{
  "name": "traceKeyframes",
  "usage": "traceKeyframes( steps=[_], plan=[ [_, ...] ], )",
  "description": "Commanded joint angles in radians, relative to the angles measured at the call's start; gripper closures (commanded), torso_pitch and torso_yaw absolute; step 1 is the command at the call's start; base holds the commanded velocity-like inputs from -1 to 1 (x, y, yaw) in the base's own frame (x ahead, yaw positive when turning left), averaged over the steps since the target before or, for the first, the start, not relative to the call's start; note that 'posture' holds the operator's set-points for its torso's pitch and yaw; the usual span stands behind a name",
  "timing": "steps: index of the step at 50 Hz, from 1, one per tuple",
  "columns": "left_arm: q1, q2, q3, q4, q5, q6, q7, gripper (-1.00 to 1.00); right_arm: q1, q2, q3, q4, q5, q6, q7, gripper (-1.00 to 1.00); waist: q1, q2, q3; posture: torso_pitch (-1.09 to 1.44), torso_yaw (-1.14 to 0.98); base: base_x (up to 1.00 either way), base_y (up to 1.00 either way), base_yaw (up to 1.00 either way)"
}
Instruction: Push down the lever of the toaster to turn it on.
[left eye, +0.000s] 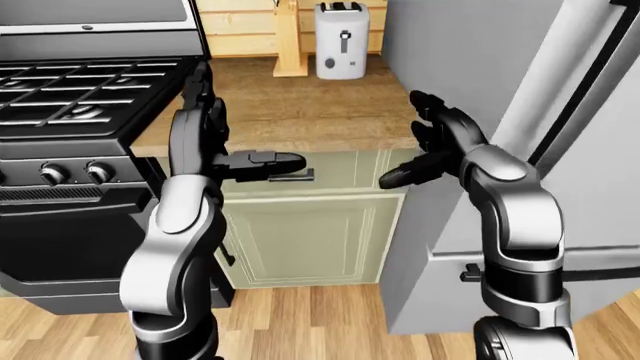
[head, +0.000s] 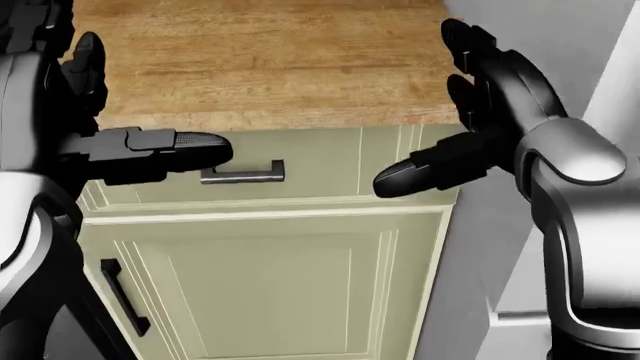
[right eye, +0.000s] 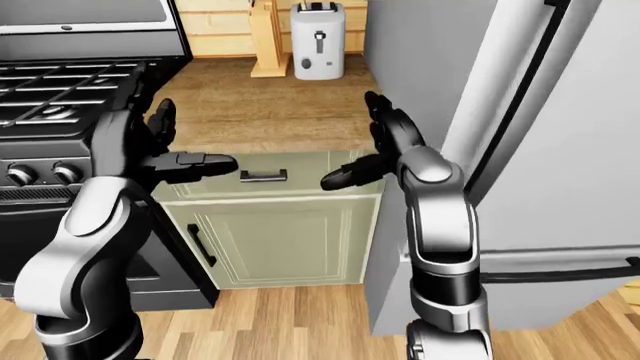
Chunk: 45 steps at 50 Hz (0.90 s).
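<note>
1. Left-eye view: white toaster (left eye: 342, 41) at the top edge, upright at the far end of the wooden counter (left eye: 300, 112), just beside a wooden block (left eye: 289, 41); dark lever (left eye: 344, 40) apparently up, though too small to be sure. Black stove (left eye: 70, 97) at left.
2. Head view: left hand (head: 130, 142) and right hand (head: 470, 127) raised with fingers spread, holding nothing, above a pale green cabinet (head: 280, 262).
3. Right-eye view: grey fridge (right eye: 530, 150) filling the right side, close beside the right hand.
</note>
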Motion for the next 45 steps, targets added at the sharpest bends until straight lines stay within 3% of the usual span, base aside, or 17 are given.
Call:
traceKeyframes(
  steps=[1, 4, 5, 6, 7, 10, 14, 27, 28, 30, 33, 36, 39, 41, 43, 44, 45],
  plan=[
    [-0.037, 0.003, 0.000, -0.025, 0.000, -0.022, 0.000, -1.00, -0.038, -0.017, -0.019, -0.024, -0.004, -0.028, -0.004, -1.00, -0.010, 0.017, -0.026, 0.00, 0.00, 0.27, 0.00, 0.00],
    [-0.039, 0.004, 0.000, -0.021, 0.000, -0.024, 0.000, -1.00, -0.044, -0.019, -0.018, -0.021, -0.005, -0.026, -0.002, -1.00, 0.001, -0.005, -0.036, 0.00, 0.00, 0.28, 0.00, 0.00],
    [-0.041, 0.005, 0.000, -0.020, -0.001, -0.023, 0.001, -1.00, -0.048, -0.021, -0.015, -0.020, -0.006, -0.024, 0.000, -1.00, 0.003, -0.012, -0.033, 0.00, 0.00, 0.27, 0.00, 0.00],
    [-0.042, 0.005, -0.001, -0.020, -0.001, -0.022, 0.002, -1.00, -0.050, -0.024, -0.012, -0.020, -0.009, -0.025, 0.004, -1.00, 0.004, -0.024, -0.006, 0.00, 0.00, 0.00, 0.00, 0.00],
    [-0.043, 0.005, -0.001, -0.021, -0.001, -0.021, 0.003, -1.00, -0.055, -0.024, -0.010, -0.018, -0.011, -0.024, 0.006, -1.00, 0.003, -0.026, -0.016, 0.00, 0.00, 0.00, 0.00, 0.00],
    [-0.041, 0.004, -0.004, -0.022, 0.000, -0.022, 0.003, -1.00, -0.056, -0.022, -0.012, -0.007, -0.015, -0.030, 0.009, -1.00, 0.008, -0.089, -0.019, 0.00, 0.00, 0.00, 0.00, 0.00],
    [-0.047, 0.005, -0.002, -0.022, -0.001, -0.018, 0.003, -1.00, -0.061, -0.022, -0.010, -0.006, -0.019, -0.027, 0.013, -1.00, 0.010, -0.077, -0.033, 0.00, 0.00, 0.00, 0.00, 0.00],
    [-0.070, 0.017, 0.015, -0.015, -0.024, -0.004, 0.017, -1.00, -0.066, -0.019, -0.015, 0.002, -0.030, -0.034, 0.024, -1.00, 0.005, -0.060, -0.036, 0.00, 0.00, 0.00, 0.00, 0.00],
    [-0.073, 0.018, 0.017, -0.018, -0.028, 0.000, 0.018, -1.00, -0.069, -0.020, -0.013, 0.001, -0.031, -0.031, 0.024, -1.00, 0.006, -0.054, -0.054, 0.00, 0.00, 0.05, 0.00, 0.00],
    [-0.075, 0.021, 0.019, -0.014, -0.032, -0.001, 0.020, -1.00, -0.073, -0.020, -0.011, 0.002, -0.032, -0.030, 0.024, -1.00, 0.000, -0.048, -0.032, 0.00, 0.00, 0.12, 0.00, 0.00],
    [-0.079, 0.025, 0.022, -0.010, -0.037, -0.002, 0.022, -1.00, -0.075, -0.020, -0.012, 0.005, -0.032, -0.032, 0.024, -1.00, -0.002, -0.042, -0.022, 0.00, 0.00, 0.14, 0.00, 0.00],
    [-0.080, 0.028, 0.022, -0.015, -0.042, 0.002, 0.026, -1.00, -0.080, -0.019, -0.011, 0.013, -0.031, -0.037, 0.023, -1.00, 0.003, -0.049, -0.021, 0.00, 0.00, 0.14, 0.00, 0.00],
    [-0.083, 0.029, 0.022, -0.018, -0.047, 0.007, 0.029, -1.00, -0.092, -0.020, -0.009, 0.027, -0.030, -0.039, 0.023, -1.00, 0.005, -0.090, -0.024, 0.00, 0.00, 0.14, 0.00, 0.00],
    [-0.082, 0.030, 0.021, -0.019, -0.049, 0.006, 0.031, -1.00, -0.098, -0.020, -0.007, 0.034, -0.031, -0.041, 0.024, -1.00, 0.002, -0.086, -0.034, 0.00, 0.00, 0.15, 0.00, 0.00],
    [-0.081, 0.031, 0.021, -0.015, -0.050, 0.003, 0.031, -1.00, -0.098, -0.023, -0.001, 0.041, -0.038, -0.041, 0.025, -1.00, 0.004, -0.109, -0.018, 0.00, 0.00, 0.19, 0.00, 0.00],
    [-0.079, 0.032, 0.021, -0.011, -0.050, -0.002, 0.030, -1.00, -0.098, -0.022, 0.002, 0.042, -0.041, -0.045, 0.028, -1.00, -0.003, -0.105, 0.006, 0.00, 0.00, 0.00, 0.00, 0.00],
    [-0.077, 0.033, 0.019, -0.007, -0.048, -0.008, 0.030, -1.00, -0.098, -0.022, 0.003, 0.037, -0.048, -0.048, 0.028, -1.00, 0.003, -0.105, -0.006, 0.00, 0.00, 0.00, 0.00, 0.00]
  ],
)
